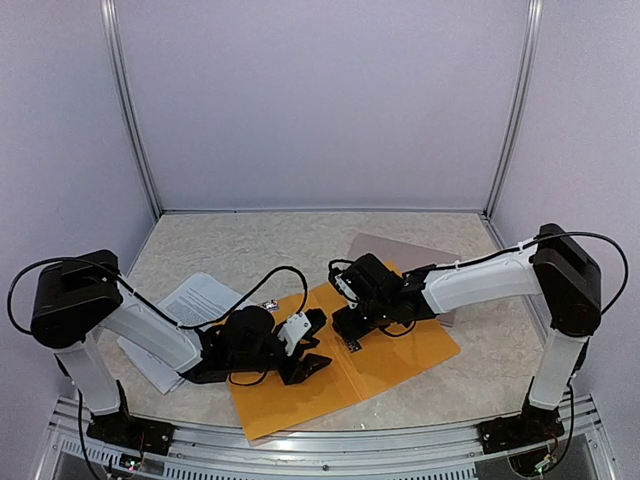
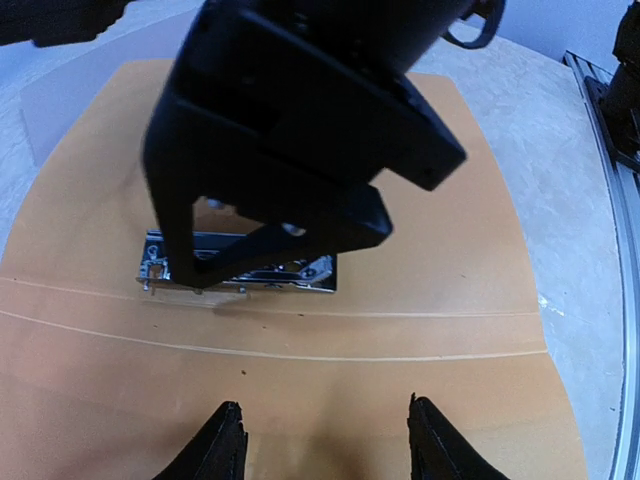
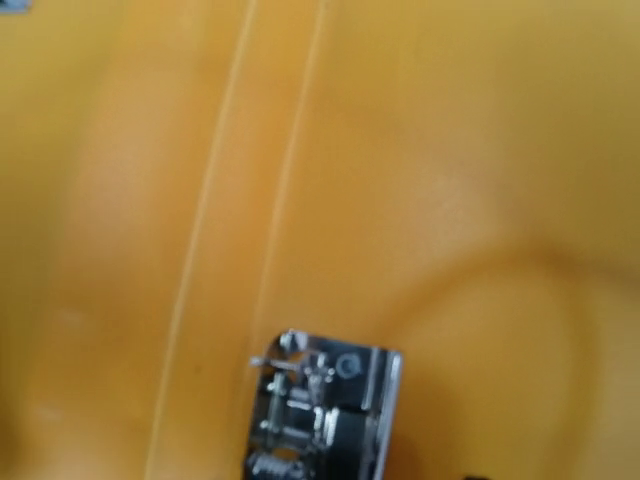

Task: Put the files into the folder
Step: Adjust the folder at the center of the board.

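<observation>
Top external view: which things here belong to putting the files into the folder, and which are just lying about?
Part of the job:
- white printed sheets, on the table to the left of the folder
- open orange folder
- its metal clip

Just lying about:
- taupe cover, at the folder's far edge

The orange folder (image 3: 470,150) fills the right wrist view, seen from close above and somewhat blurred. Two pale crease lines (image 3: 215,180) run side by side across its inner face, slanting from the far edge toward the near left. Just right of them, at the near edge, lies a small metal clip (image 3: 325,410), silver and dark, flat against the folder and partly cut off. A faint curved shadow (image 3: 520,255) arcs over the cover to the clip's right. A grey scrap (image 3: 12,5) shows in the far left corner, too small to identify.
</observation>
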You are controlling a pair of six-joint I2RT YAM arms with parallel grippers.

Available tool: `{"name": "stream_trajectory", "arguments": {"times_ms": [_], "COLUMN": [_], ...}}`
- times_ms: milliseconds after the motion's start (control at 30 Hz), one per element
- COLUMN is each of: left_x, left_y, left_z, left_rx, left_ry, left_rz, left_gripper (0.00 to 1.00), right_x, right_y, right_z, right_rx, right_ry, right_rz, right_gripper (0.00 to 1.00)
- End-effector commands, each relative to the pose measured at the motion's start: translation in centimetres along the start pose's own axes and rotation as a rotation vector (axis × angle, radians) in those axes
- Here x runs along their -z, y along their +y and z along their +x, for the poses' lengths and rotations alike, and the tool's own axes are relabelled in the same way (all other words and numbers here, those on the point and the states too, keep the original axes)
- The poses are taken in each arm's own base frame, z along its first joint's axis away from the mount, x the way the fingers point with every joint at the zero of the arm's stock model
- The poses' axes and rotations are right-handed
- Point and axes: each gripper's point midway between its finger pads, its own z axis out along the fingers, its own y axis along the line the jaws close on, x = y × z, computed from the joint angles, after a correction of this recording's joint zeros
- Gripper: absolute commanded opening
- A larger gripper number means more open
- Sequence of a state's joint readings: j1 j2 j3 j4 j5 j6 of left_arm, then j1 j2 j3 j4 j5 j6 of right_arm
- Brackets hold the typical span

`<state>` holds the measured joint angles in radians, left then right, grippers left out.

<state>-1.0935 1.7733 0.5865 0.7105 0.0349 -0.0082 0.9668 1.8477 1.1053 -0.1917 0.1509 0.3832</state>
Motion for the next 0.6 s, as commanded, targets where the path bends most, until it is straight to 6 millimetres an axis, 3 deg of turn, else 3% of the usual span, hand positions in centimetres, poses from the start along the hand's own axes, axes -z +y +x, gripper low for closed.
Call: {"name": "stream_trajectory", "arguments": {"times_ms": [0, 267, 567], "left_x": [1.2, 3.2, 5.0], "left_y": [1.4, 3.1, 4.4], "left_z": [-2.5, -3.6, -3.8], "left_rx": [0.066, 0.134, 0.137], "left_ry": [-0.065, -0.096, -0.098], "left_rz": [0.006, -0.044, -0.101], "left_gripper": [0.53, 0.53, 0.53], "right_x": [1.1, -0.9, -2.0], "right_y": [0.4, 1.0, 0.3], "right_z": [1.1, 2.4, 4.0], "right_rx": [0.028, 0.071, 0.198], "right_ry": [0.006, 0.049, 0.116], "right_rz": [-0.027, -0.044, -0.005], "right_gripper": [0.59, 0.59, 0.31]}}
